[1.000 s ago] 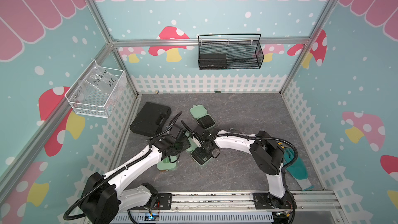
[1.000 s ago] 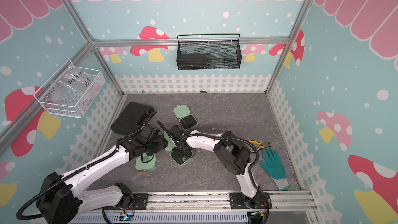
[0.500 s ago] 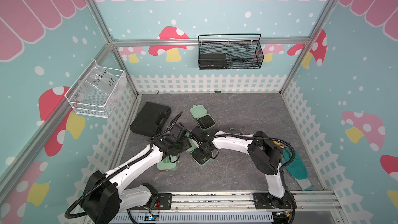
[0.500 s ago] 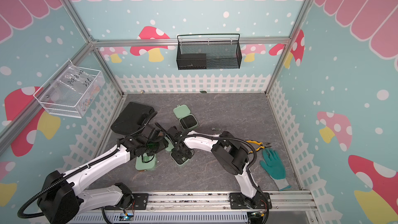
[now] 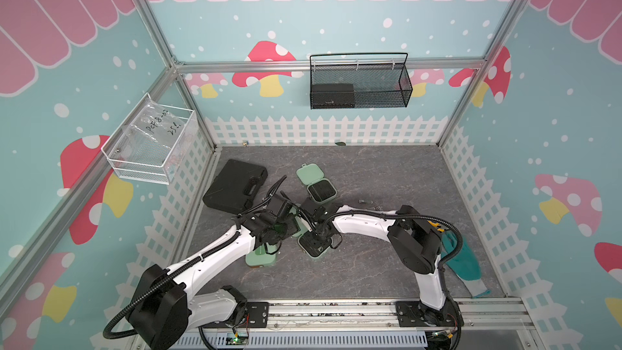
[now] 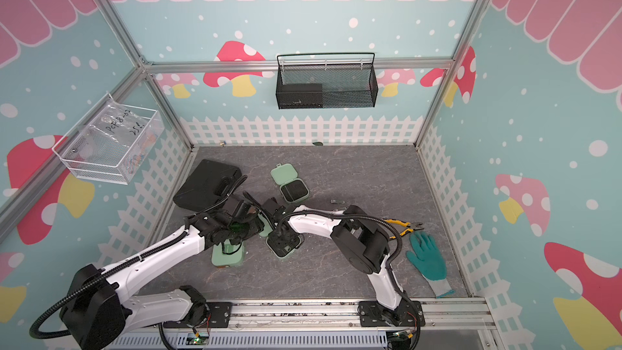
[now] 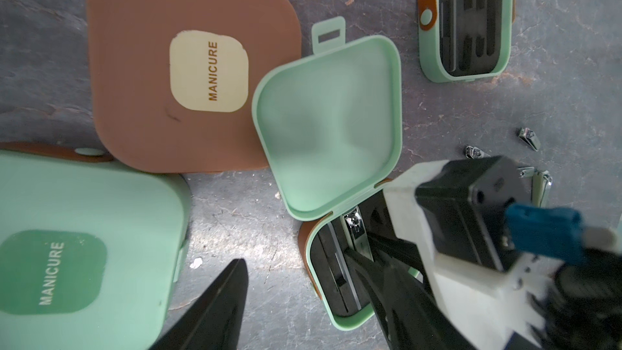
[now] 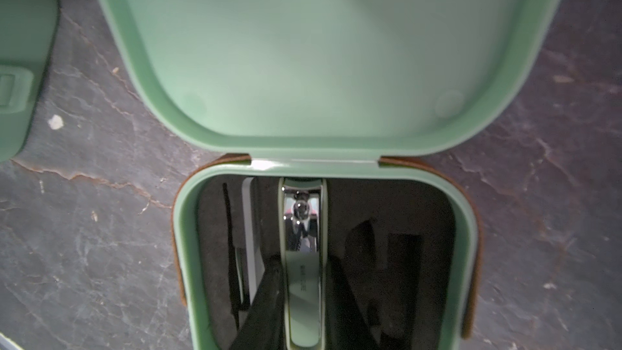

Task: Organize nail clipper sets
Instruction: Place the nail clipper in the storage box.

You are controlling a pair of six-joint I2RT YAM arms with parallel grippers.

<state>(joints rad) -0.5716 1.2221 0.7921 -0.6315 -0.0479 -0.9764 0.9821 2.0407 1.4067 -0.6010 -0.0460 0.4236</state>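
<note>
Hardly anything had moved over the last second: my right elbow had drifted slightly toward the middle of the table [image 5: 370, 264], and every case lay where it had been. Farthest left, near the wall, lay the big black case [image 5: 235, 186], shut. Next to it, under my left arm, sat a closed mint case [image 7: 84, 230] with its label up, and just beyond it the brown case [image 7: 151, 79], also closed. My left gripper [image 7: 303, 314] hung over bare table between that closed case and the open mint case [image 7: 330, 122], jaws apart and gripping nothing. The open case's lid was folded back, its edge against the brown case. My right gripper [image 8: 303, 259] reached into that case's black insert, jaws clamped on a nail clipper [image 8: 304, 223] lying in its slot. Farther back stood a second open mint case [image 5: 316, 185]. To its right, loose clippers [image 7: 528, 138] were scattered on the table. Farthest right lay yellow-handled pliers [image 6: 400, 225], with a teal glove [image 6: 425, 260] just beside them.
</note>
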